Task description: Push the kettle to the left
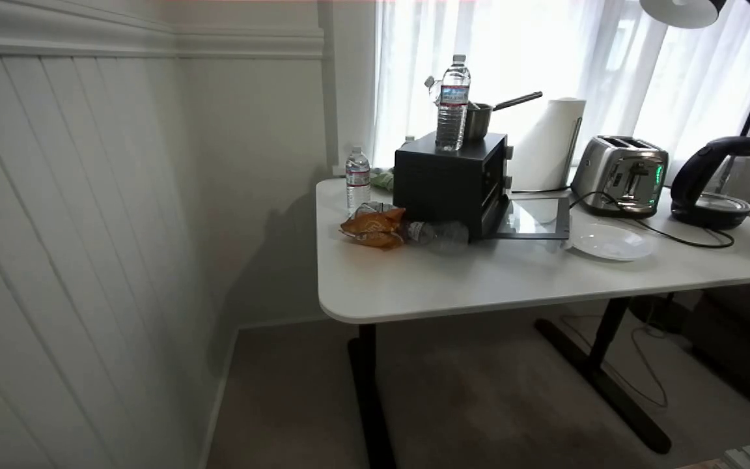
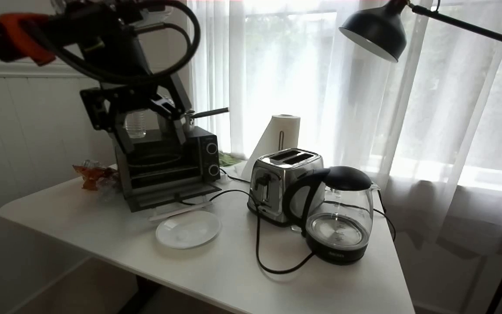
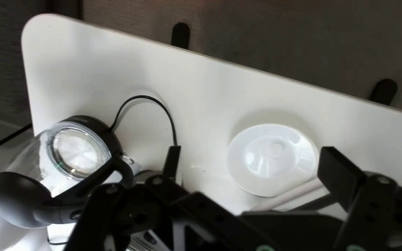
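Note:
The kettle [image 1: 697, 179] has a clear glass body, a black lid, a curved black handle and a flat round black base. It stands upright on the white table, beside the toaster, in both exterior views [image 2: 339, 255]. In the wrist view the kettle [image 3: 79, 150] is at the left, its handle pointing toward the lower right. My gripper [image 2: 155, 144] is in the air in front of the black oven in an exterior view, well apart from the kettle. In the wrist view its fingers [image 3: 251, 157] are wide apart with nothing between them.
A silver toaster [image 2: 268, 192] stands right beside the kettle's handle side. A black cord [image 2: 258, 244] loops across the table [image 2: 242, 279]. A white plate [image 2: 188, 230] lies before the oven [image 1: 440, 185], whose door is open. A paper roll [image 1: 554, 146] and lamp [image 2: 375, 30] are behind.

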